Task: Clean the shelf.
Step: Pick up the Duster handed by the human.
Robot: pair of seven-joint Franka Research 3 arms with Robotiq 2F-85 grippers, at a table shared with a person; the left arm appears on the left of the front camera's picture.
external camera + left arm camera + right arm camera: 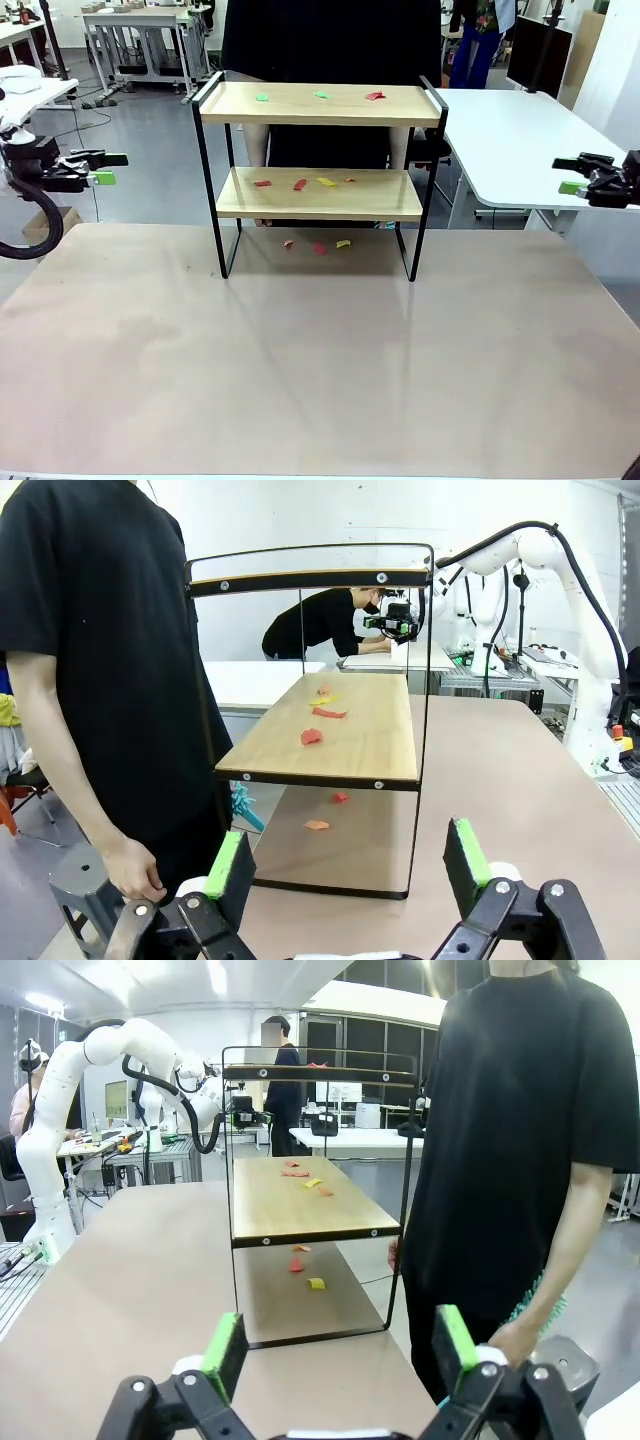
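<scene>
— Layout, left to right?
— First the left tool (108,168), off the table's (300,350) left edge, jaws spread wide, empty, pointing inward. The shelf (300,108) stands mid-table at the far side, long axis running crosswise, coloured scraps (300,184) on both boards. Last the right tool (570,173), likewise spread and empty.
— Which arm's nearer?
— Neither, I'd judge; both are well apart from it.

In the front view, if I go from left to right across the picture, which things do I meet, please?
Left hand, open → shelf, standing at the middle of the table's far side → right hand, open.
</scene>
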